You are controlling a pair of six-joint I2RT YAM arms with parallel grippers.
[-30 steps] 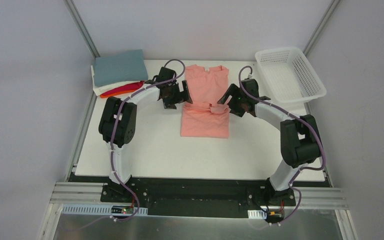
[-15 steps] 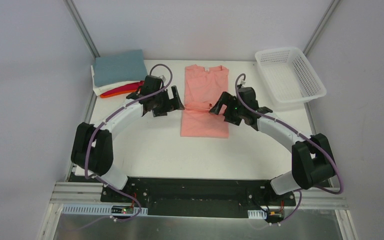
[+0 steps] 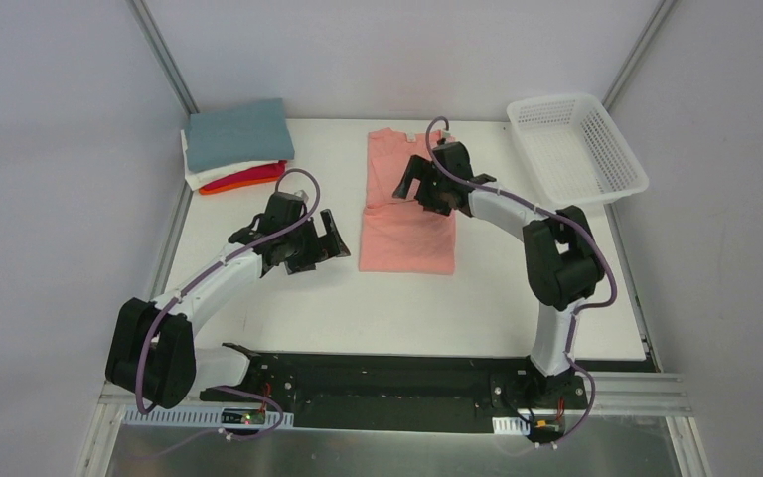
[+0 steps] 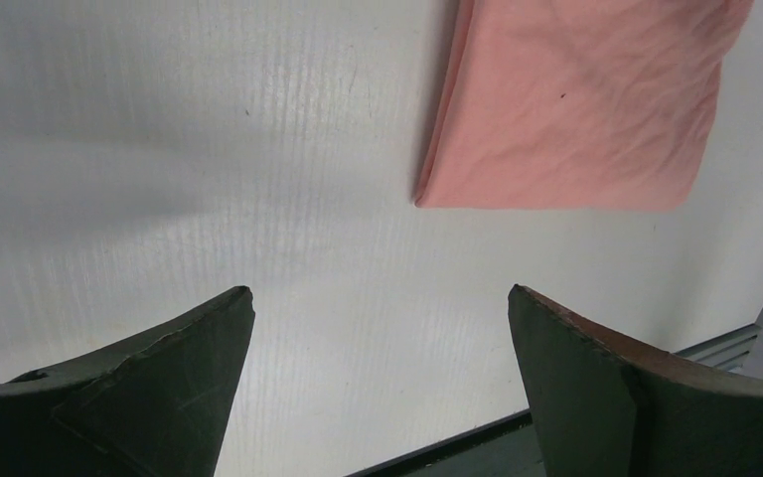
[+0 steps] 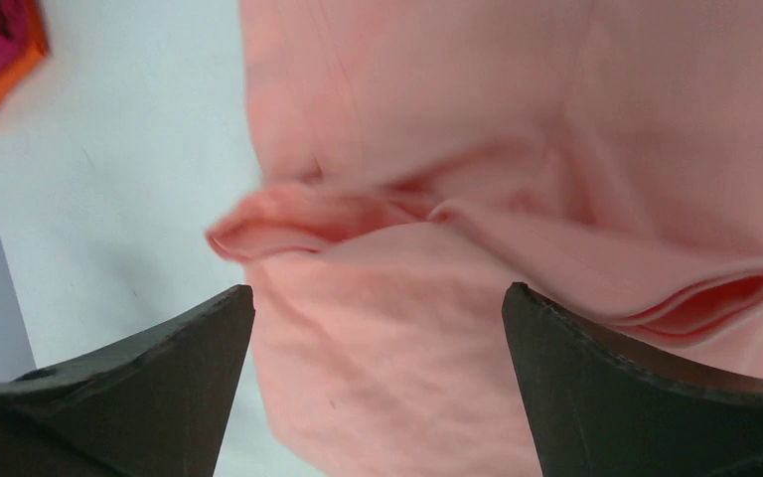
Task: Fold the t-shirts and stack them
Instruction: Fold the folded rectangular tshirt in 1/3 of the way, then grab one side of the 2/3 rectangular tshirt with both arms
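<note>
The salmon-pink t-shirt [image 3: 407,234] lies flat in the middle of the table, sleeves folded in, with a bunched fold across its middle [image 5: 517,248]. My right gripper [image 3: 409,187] is open and empty just above that fold. My left gripper [image 3: 330,243] is open and empty over bare table, left of the shirt's near left corner [image 4: 566,119]. A stack of folded t-shirts sits at the far left: grey-blue [image 3: 236,134] on top, white [image 3: 209,177] below it, then red [image 3: 250,177] and orange [image 3: 221,187].
A white plastic lattice basket [image 3: 576,147] stands at the far right corner of the white table [image 3: 358,308]. Grey walls enclose the table on three sides. The table's near edge and black base rail [image 4: 596,442] show in the left wrist view.
My left gripper has drawn back from the shirt's left side toward the near left. My right gripper has moved left over the shirt's middle fold.
</note>
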